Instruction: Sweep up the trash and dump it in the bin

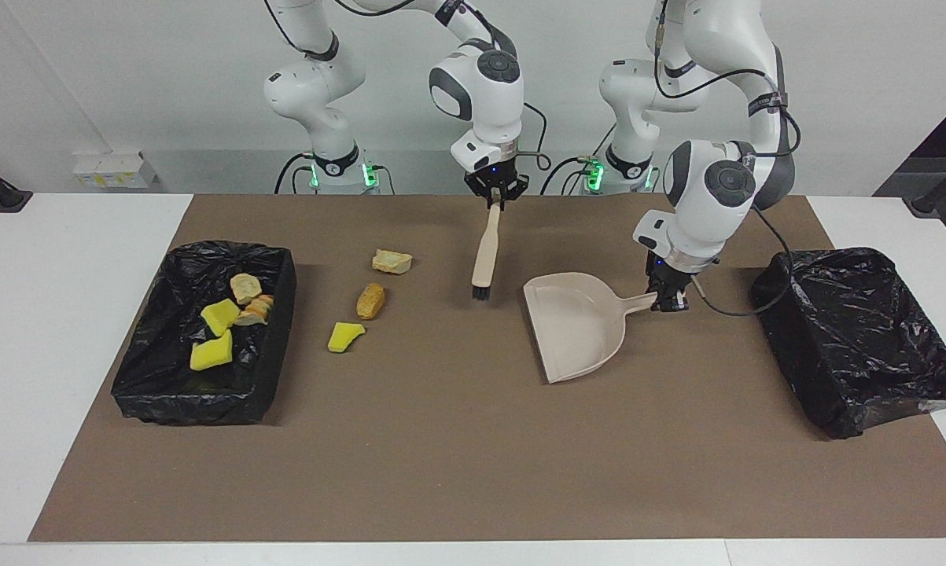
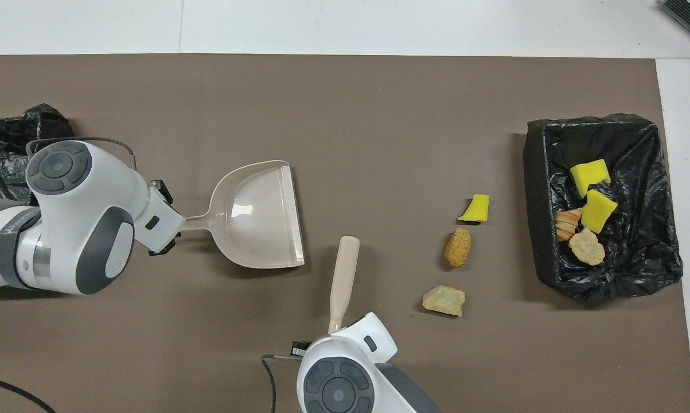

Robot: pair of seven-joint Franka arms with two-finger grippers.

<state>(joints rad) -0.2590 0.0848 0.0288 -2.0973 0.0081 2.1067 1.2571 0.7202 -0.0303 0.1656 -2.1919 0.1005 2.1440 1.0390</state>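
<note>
Trash: three lumps loose on mat – yellow chunk (image 1: 345, 336), orange lump (image 1: 370, 300), tan piece (image 1: 392, 261) – well apart from both grippers' fingers. Apparently four more in bin (image 1: 166, 393).

Robotics lab: two bench-mounted arms (image 1: 480, 71), brown mat (image 1: 457, 472) on white table (image 1: 40, 314), bare white wall (image 1: 126, 71).
</note>
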